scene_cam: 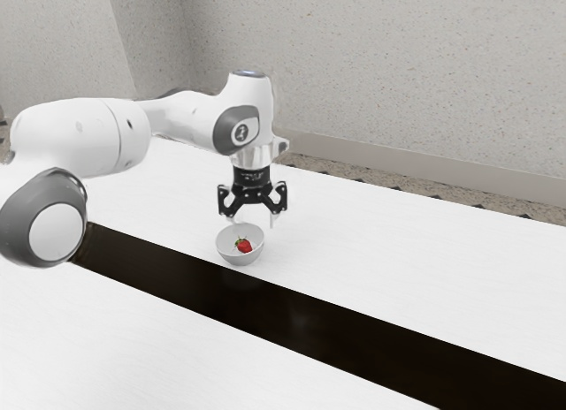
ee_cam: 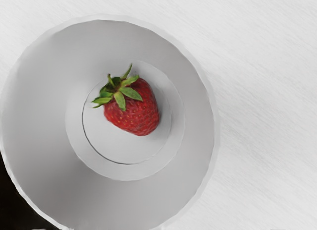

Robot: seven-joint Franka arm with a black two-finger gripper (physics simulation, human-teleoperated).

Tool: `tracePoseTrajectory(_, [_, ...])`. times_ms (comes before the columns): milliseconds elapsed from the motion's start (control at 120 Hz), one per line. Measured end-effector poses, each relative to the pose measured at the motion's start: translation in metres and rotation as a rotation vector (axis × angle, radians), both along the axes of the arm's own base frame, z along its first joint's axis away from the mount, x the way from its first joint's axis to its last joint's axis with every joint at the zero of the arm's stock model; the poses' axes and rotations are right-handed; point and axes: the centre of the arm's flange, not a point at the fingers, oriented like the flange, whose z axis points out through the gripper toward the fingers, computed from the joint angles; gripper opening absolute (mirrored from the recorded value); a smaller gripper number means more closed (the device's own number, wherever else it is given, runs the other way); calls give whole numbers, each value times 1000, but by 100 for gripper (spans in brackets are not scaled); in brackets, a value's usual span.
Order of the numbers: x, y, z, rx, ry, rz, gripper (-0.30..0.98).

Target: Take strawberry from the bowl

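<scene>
So I'm looking at this little pale grey bowl [ee_cam: 37, 96] and there's one strawberry [ee_cam: 136, 111] in it, sitting right down on the flat round bottom. It's a nice red one, kinda tipped over on its side, with the green leafy cap [ee_cam: 119, 91] spread out at one end. There's a thin dark ring line [ee_cam: 115, 162] on the bowl's floor, and the berry lies partly across it. The sides slope up pretty wide all around the fruit, so it's well inside the rim.

The bowl itself is upright on the white table [scene_cam: 424, 260], just beside the long dark strip [scene_cam: 354, 337] that runs across it.

As for the robot, the white arm [scene_cam: 80, 136] comes in from the exterior view's left, and its black gripper [scene_cam: 254, 222] points straight down, low and close to the bowl. Its two fingers are spread wide with a clear gap between them, and the berry's in the bowl, not in their grip.
</scene>
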Motion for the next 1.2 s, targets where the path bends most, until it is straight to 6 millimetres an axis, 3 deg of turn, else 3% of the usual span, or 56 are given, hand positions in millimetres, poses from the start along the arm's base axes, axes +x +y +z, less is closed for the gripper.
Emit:
tracePoseTrajectory(58, [-17, 23, 3, 3, -3, 48, 56])
tracePoseTrajectory(108, [-22, 32, 7, 2, -19, 71, 55])
tracePoseTrajectory(200, [-22, 34, 8, -5, -49, 89, 52])
tracePoseTrajectory(325, [-15, 52, -12, -11, -63, 114, 46])
tracePoseTrajectory(525, [-9, 55, -42, -23, -69, 121, 36])
tracePoseTrajectory(1200, [7, 53, -75, -67, -121, 130, 27])
